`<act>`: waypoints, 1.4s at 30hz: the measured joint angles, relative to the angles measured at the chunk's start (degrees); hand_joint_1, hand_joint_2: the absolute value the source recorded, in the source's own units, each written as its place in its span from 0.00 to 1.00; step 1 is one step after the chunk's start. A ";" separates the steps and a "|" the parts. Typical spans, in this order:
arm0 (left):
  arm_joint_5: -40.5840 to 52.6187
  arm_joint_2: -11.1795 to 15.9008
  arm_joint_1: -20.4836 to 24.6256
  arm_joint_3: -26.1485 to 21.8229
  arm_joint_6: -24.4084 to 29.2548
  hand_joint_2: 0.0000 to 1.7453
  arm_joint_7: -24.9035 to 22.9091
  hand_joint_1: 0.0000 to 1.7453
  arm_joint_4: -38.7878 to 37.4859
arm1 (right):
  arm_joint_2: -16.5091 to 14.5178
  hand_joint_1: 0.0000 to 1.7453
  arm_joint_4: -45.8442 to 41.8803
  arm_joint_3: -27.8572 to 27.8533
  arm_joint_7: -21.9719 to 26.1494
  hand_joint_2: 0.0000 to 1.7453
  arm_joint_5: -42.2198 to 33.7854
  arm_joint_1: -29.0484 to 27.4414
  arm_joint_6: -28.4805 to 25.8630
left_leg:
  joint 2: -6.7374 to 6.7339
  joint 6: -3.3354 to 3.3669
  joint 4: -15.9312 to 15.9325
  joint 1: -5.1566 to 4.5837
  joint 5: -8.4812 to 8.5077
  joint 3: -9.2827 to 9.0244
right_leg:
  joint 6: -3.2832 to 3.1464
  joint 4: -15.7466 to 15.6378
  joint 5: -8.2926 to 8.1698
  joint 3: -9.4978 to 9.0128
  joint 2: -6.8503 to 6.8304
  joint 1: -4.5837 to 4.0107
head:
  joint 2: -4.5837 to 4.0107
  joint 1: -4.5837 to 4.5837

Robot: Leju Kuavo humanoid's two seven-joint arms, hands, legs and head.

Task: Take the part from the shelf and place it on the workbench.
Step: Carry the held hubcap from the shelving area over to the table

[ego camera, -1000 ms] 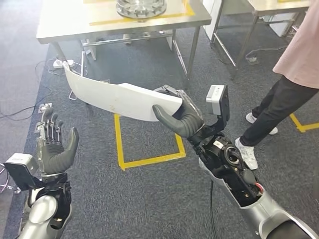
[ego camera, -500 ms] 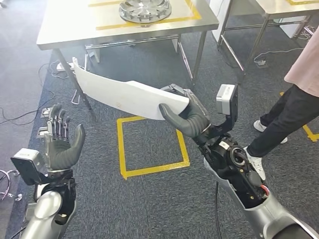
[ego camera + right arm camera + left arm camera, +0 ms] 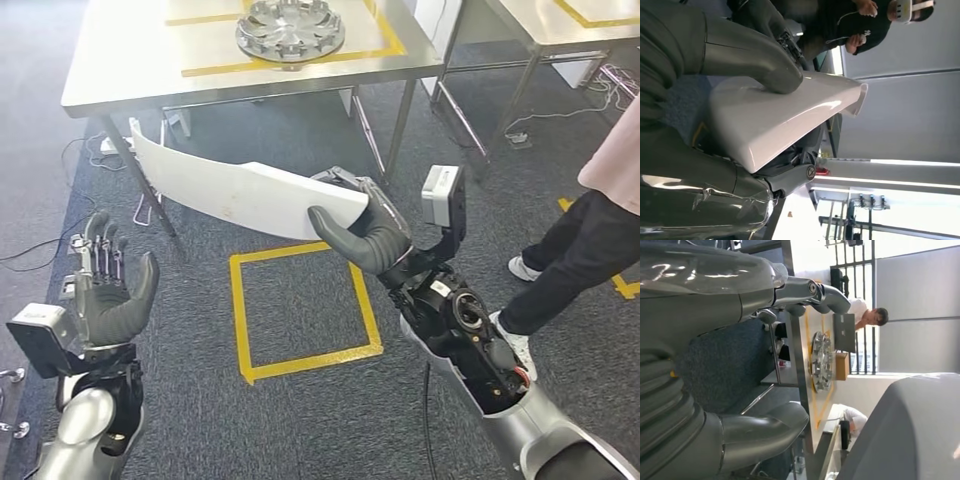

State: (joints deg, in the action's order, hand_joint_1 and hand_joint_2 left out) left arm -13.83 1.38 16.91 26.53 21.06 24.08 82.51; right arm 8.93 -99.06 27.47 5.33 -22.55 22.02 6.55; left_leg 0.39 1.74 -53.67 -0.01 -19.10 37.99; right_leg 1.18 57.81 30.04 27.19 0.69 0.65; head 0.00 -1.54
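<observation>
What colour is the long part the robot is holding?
White. The long part in the right hand shows best in the head view.

You're in workshop or robot test floor. Evidence: bare steel-topped workbench (image 3: pixel 136 60) with metal legs at 12 o'clock, yellow tape lines on top, silver spoked wheel cover (image 3: pixel 290 27) lying on it. Second steel bench (image 3: pixel 528 20) at 1 o'clock. Dark grey carpet floor (image 3: pixel 302 400) with yellow tape square (image 3: pixel 241 300) at centre. Loose cables and white power strip (image 3: pixel 113 148) under bench at 10 o'clock. Person's dark trouser leg and white shoe (image 3: pixel 521 268) at 3 o'clock.
</observation>
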 joint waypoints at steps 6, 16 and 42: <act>0.04 -0.05 -0.14 0.00 -0.34 1.00 0.13 0.00 -0.04 | 0.01 1.00 -0.08 -0.02 -0.06 1.00 0.01 -0.51 -0.49 | 0.18 0.67 -0.01 -0.24 -3.66 -4.58 | 0.36 11.79 5.46 10.31 -0.17 -0.13 | 0.00 -1.29; 0.18 -0.33 0.01 0.02 -0.85 1.00 0.38 0.00 -0.11 | 0.03 1.00 -0.74 -0.22 -0.05 1.00 0.08 -0.85 -0.93 | 0.33 -1.60 -7.14 -0.42 -7.71 -5.19 | -2.02 -4.30 -8.29 5.70 -0.25 -0.14 | 0.00 -1.49; 0.58 -0.67 -0.19 0.17 -0.37 1.00 -0.19 0.00 0.05 | 0.01 1.00 1.28 -1.01 0.60 1.00 3.28 1.33 -0.47 | 0.53 0.36 -0.28 -0.90 -7.61 -9.33 | -1.02 -3.71 -9.76 8.57 -0.26 -0.87 | -0.01 -2.08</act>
State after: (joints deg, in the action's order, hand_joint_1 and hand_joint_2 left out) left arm -13.25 0.71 16.72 26.70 20.70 23.89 82.56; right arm 8.94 -97.78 26.46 5.92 -19.26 23.35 6.07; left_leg 0.92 2.10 -53.95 -0.91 -26.71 28.66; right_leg 0.16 54.10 20.28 35.76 0.43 -0.23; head -0.01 -3.62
